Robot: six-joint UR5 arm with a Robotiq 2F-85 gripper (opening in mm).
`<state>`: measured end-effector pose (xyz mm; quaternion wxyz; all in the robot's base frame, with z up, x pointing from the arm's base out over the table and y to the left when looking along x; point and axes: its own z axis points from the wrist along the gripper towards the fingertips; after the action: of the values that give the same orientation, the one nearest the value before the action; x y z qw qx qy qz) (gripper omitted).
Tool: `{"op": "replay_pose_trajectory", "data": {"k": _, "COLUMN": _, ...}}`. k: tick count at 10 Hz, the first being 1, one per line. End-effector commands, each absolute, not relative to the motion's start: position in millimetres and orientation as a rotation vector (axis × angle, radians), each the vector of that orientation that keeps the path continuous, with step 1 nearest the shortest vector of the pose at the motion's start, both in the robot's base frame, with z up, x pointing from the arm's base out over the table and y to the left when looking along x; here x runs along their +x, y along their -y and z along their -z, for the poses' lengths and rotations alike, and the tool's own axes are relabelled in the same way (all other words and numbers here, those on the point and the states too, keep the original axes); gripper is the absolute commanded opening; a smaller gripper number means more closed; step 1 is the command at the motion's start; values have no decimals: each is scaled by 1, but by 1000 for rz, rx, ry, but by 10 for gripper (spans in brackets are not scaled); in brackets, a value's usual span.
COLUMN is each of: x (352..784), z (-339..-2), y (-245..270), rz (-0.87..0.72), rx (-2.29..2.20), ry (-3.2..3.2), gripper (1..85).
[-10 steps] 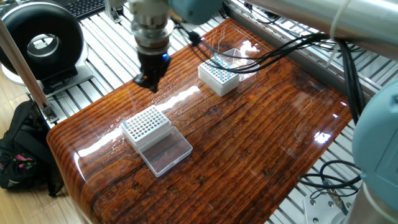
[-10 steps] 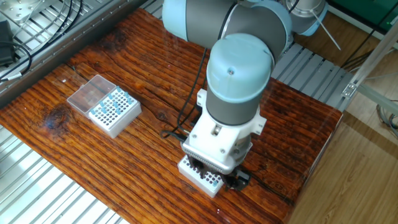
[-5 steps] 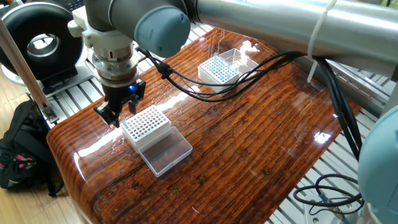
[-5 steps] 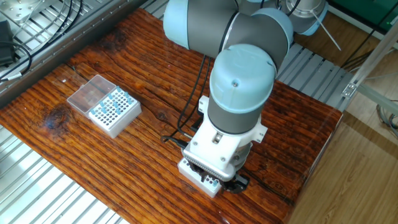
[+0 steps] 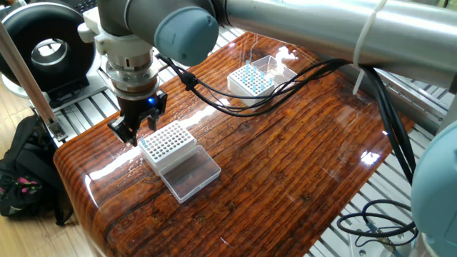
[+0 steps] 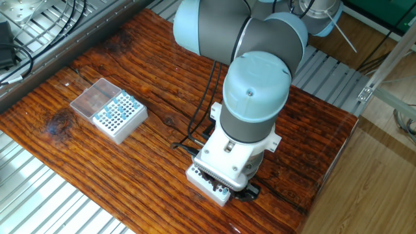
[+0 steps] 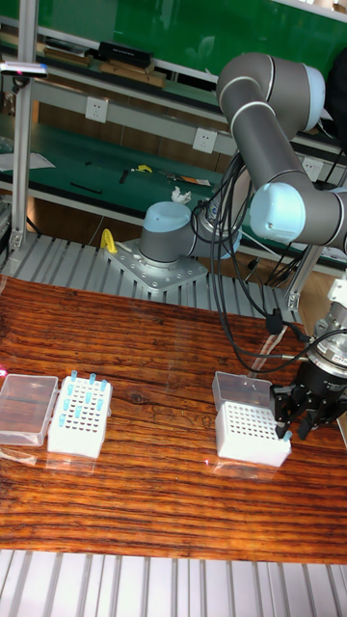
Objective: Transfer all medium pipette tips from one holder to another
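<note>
We count two white tip holders (image 7: 80, 417) (image 7: 251, 433), each with one clear hinged lid (image 7: 26, 409) (image 7: 244, 388); the blue tips (image 7: 83, 397) are too small to count exactly.

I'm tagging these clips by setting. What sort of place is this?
Probably a robotics lab or workshop: a wooden table on aluminium framing, workbenches with wall sockets behind, and two pipette tip holders, one under the arm's gripper.

Glossy dark wood-grain table (image 5: 285, 164) on a slatted metal frame, two white tip holders on it – one w/ pale-blue medium pipette tips (image 7: 83, 393) in holder (image 7: 79, 429), other holder (image 7: 249, 434) well apart, clear lids beside each.
</note>
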<state>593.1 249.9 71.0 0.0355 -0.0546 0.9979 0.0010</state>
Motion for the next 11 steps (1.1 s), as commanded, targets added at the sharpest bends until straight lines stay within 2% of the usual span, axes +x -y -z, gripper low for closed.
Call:
{"op": "replay_pose_trajectory", "data": {"k": 1, "x": 591, "z": -69, "y": -251, "rz": -6, "rx": -150, "ry": -3068, "gripper": 387}}
{"op": "replay_pose_trajectory", "data": {"k": 11, "x": 594, "z": -64, "y": -249, "rz": 7, "rx": -143, "ry": -3058, "gripper": 283}}
